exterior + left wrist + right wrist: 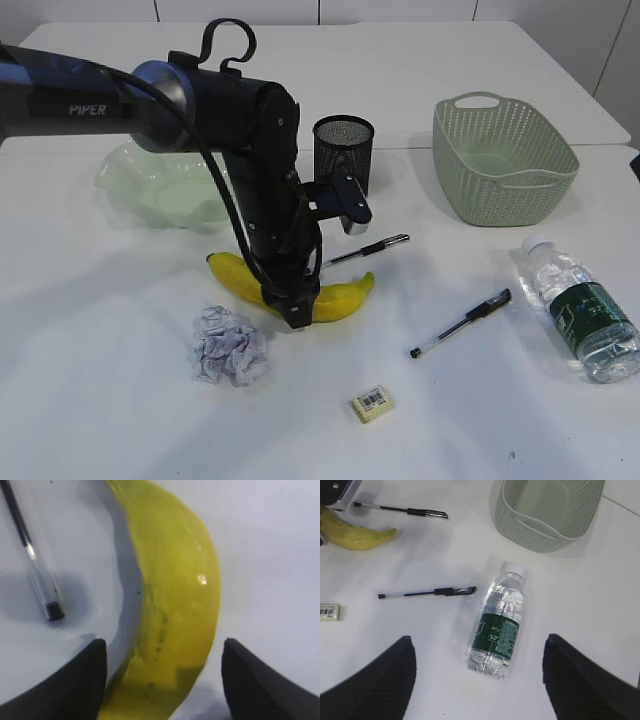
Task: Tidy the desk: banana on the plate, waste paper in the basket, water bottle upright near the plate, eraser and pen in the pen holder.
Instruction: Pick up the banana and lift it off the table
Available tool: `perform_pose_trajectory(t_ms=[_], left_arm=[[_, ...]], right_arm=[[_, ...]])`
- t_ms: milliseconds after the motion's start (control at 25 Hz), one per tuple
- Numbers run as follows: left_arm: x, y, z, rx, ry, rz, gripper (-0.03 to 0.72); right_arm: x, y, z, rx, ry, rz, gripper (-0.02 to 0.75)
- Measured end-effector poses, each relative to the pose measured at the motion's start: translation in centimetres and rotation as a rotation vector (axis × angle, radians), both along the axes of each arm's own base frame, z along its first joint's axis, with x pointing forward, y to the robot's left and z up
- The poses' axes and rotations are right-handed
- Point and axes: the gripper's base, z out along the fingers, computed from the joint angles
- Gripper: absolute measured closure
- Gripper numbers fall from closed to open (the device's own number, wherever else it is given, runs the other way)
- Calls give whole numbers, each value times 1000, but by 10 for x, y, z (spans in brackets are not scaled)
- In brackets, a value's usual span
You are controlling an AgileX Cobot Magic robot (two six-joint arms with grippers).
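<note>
The banana lies on the white desk. My left gripper is down over its middle. In the left wrist view the open jaws straddle the banana, one finger on each side, with gaps. The water bottle lies on its side at the right. My right gripper is open and empty, hovering above the lying bottle. The waste paper, the eraser and two pens lie on the desk. The plate is empty.
The black mesh pen holder stands behind the left arm. The green basket is at the back right and empty; it also shows in the right wrist view. One pen lies close beside the banana.
</note>
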Motion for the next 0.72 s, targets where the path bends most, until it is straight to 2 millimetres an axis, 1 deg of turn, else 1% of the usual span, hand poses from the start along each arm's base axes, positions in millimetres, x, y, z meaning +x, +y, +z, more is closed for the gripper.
perform_pose_trajectory(t_ms=[520, 600, 720], left_arm=[[2, 0, 0, -1, -23, -3, 182], [2, 0, 0, -1, -23, -3, 195], [2, 0, 0, -1, -23, -3, 237]], right_arm=[[0, 0, 0, 0, 0, 0, 152], [0, 0, 0, 0, 0, 0, 152], [0, 0, 0, 0, 0, 0, 151]])
